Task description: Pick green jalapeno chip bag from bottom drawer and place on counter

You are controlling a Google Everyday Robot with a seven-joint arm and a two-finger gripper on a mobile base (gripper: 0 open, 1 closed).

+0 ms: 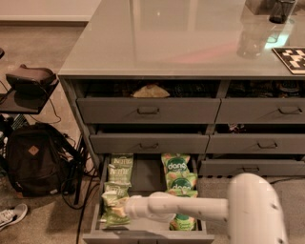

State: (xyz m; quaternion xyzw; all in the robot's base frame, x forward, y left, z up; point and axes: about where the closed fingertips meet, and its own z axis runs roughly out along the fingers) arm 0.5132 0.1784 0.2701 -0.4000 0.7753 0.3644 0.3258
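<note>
Jaws in drwr (143, 177) by Kettle(?) bag (113, 194).

floor: tan carpet (43, 52) | left of grey cabinet (147, 110): black backpack (33, 159), cables (78, 162), dark side stand (24, 102) (white sneaker (12, 215) below it) | pale wall (47, 8): beyond cabinet, far left | gripper (118, 209): low at cabinet front

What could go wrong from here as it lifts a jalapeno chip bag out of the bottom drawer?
The gripper sits low at the left of the bottom drawer, among overlapping green jalapeno chip bags; it may drag up a neighbour too. The arm lies over the dang bags and could sweep them. On the way to the counter, the bag might catch the upper drawer fronts.
</note>
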